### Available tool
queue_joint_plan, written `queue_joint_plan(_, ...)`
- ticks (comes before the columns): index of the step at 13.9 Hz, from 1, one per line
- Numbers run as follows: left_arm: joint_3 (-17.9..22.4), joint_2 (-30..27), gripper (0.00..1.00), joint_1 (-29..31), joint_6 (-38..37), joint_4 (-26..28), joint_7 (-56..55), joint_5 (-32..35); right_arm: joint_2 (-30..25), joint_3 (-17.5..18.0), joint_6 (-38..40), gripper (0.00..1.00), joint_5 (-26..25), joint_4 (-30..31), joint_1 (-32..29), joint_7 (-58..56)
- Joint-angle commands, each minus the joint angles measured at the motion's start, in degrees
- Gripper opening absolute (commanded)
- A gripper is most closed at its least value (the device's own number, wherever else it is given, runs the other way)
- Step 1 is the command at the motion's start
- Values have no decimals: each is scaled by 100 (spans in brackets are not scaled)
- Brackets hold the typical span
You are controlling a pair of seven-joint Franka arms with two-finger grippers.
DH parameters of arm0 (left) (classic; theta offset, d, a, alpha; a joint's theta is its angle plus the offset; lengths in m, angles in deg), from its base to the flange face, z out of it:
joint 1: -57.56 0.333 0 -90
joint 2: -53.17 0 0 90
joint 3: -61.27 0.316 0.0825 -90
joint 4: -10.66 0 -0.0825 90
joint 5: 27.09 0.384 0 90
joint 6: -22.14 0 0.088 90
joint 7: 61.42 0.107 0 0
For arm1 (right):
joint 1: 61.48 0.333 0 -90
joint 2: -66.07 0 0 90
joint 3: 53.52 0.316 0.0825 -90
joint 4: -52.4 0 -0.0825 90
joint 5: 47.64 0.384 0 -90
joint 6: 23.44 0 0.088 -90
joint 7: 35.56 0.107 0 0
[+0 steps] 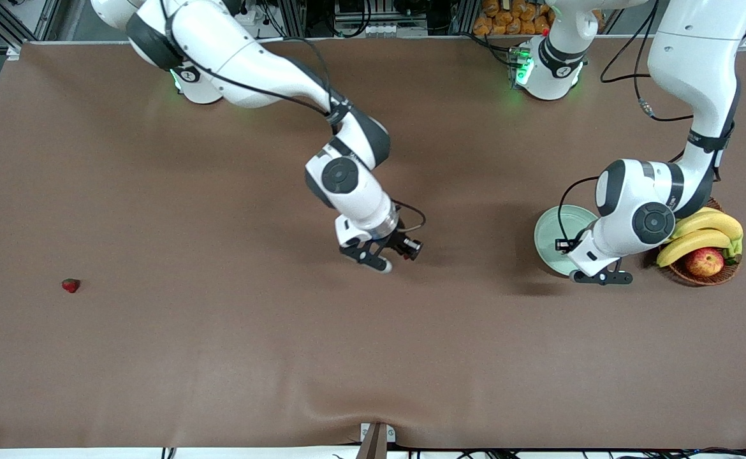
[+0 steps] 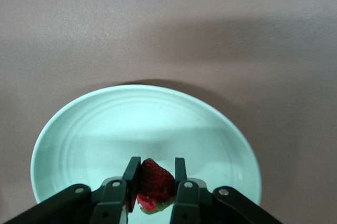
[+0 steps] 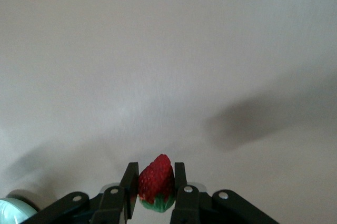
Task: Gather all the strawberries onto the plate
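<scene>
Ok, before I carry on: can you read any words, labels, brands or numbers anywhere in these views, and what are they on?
None: no text can be read in any view.
Small dark marks on the white arm links by the two bases: too small to read.
Round pale mint-green plate: plain.
Small red strawberries in the left gripper and right gripper: unmarked.
Brown wicker fruit basket: no label.

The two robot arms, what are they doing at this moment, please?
Both arms carry strawberries toward the plate. The left gripper is shut on a strawberry and hangs over the plate, beside the fruit basket. The right gripper is shut on a second strawberry above the bare middle of the table. A third strawberry lies on the table toward the right arm's end.
</scene>
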Motion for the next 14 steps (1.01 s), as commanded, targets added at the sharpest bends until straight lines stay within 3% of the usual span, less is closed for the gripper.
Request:
queue_joint_plan(1,-74,63,93,110,146,12,58,137,222,-548,-241,0,-47,-144,695,925)
queue_joint_plan(2,-83,37,100,93,137,11,23,137,284,-628,-372,1,-47,-171,828,1128)
queue_joint_plan(4,-92,-33,100,57,84,-32,-47,119,416,-646,-688,9,-56,-197,969,1436)
queue_joint_plan(5,-144,-103,100,48,50,-59,-65,84,451,-646,-707,28,-56,-188,979,1472)
queue_joint_plan(7,-311,-218,100,48,-309,-277,-74,58,469,-655,-707,100,-82,-180,970,1437)
queue_joint_plan(10,-705,-210,100,40,-977,-839,-424,57,321,-821,-664,100,-249,-171,856,1358)
queue_joint_plan(14,-1558,-227,100,48,-1093,-1026,-1408,57,-57,-901,-148,100,-294,-109,251,561)
